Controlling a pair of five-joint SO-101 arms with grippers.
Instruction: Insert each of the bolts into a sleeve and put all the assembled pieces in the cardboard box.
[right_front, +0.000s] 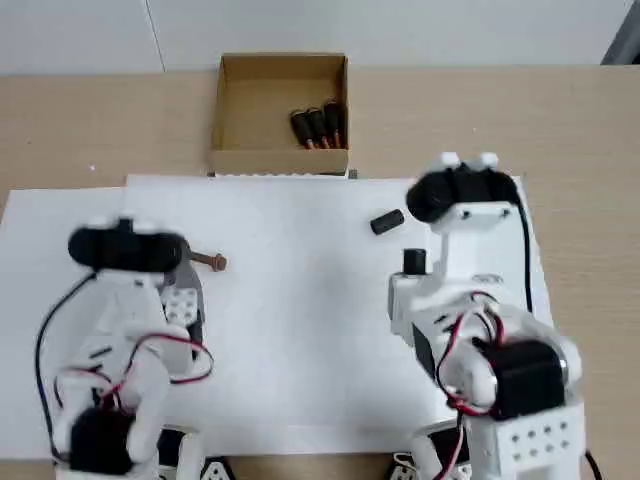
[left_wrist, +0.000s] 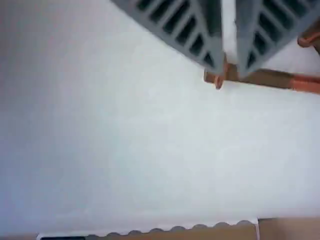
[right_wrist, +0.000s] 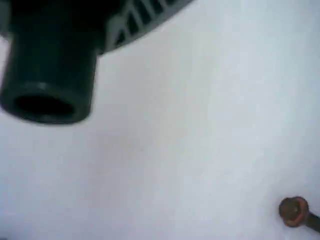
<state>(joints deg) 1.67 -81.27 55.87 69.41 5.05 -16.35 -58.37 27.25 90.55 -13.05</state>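
**One arm loaded: left gripper over the bolt, sleeve on the right**

From my seat, the high view puts the cardboard box (right_front: 278, 160) at 12 o'clock, on the bare wooden table (right_front: 580, 120) just past the far edge of the white paper sheet (right_front: 300, 350). Three assembled pieces (right_front: 320, 127) lie side by side inside it, against its 3 o'clock wall.

The left gripper (left_wrist: 229, 67) sits low on the sheet at 9 o'clock. Its fingers are pressed close together above the bolt (left_wrist: 270, 79) near the head. The bolt lies flat on the paper, its head pointing out from the fingertips toward 3 o'clock in the high view.

At 3 o'clock I see the right gripper (right_front: 412, 268) clamped on the held sleeve (right_wrist: 50, 75), a black tube whose open bore faces the wrist camera. That same camera catches the bolt's hexagonal head farther off on the paper.

One loose sleeve (right_front: 387, 221) lies on its side on the sheet at 2 o'clock, near the right arm and apart from its gripper.
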